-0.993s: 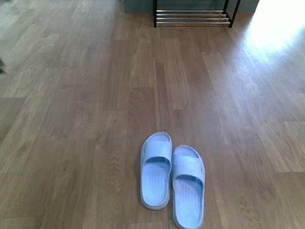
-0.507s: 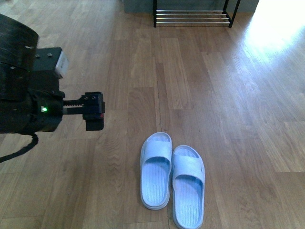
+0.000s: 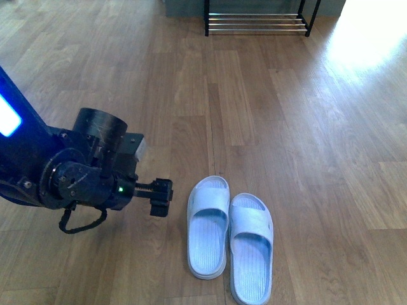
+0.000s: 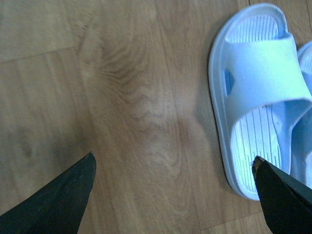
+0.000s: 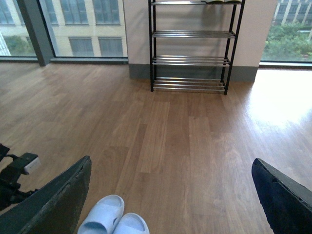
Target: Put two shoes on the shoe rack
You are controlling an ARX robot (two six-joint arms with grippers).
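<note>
Hovering over grained wood planks (image 4: 136, 97), left hand (image 4: 173, 158) gapes wide — moulded pale-blue slides (image 3: 208, 222) just beside

Upright black chrome-barred shoe rack (image 5: 190, 61)

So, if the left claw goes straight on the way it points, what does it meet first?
Probably the nearer pale blue slide: in the front view the left claw points at its side. The left wrist view shows floor between the fingers, so it may touch floor first; depth is unclear.
</note>
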